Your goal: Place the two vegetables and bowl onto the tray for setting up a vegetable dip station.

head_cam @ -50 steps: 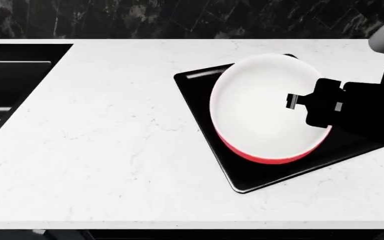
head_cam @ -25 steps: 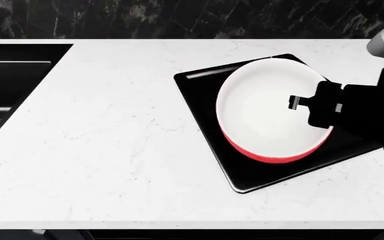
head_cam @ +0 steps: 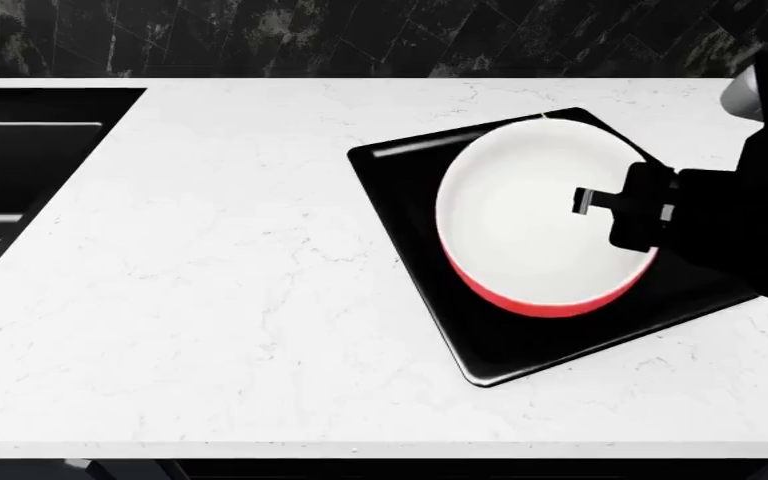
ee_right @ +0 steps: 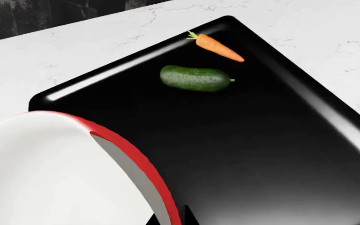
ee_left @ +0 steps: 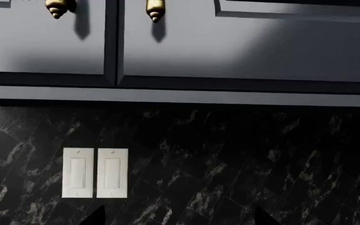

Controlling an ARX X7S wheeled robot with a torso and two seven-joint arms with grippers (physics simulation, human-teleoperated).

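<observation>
the right pincer (head_cam: pixel 582 203) was closed on the rim of the bowl (head_cam: pixel 531 220), above the tray (head_cam: pixel 404 190). beyond it lay the carrot (ee_right: pixel 216 46) and cucumber (ee_right: pixel 195 78). lowered carelessly, the bowl could land on them. only the tips of the left pincer were visible.

A: What surrounds the white marble desk (head_cam: pixel 224 280)?
B: A black marble backsplash (head_cam: pixel 357 40), a recessed sink (head_cam: pixel 24 150), twin light switches (ee_left: pixel 95 172), grey cabinet doors (ee_left: pixel 243 42) with brass knobs (ee_left: pixel 155 9).

White counter (head_cam: pixel 224 290), blk tray (head_cam: pixel 531 345) (glossy) on it
</observation>
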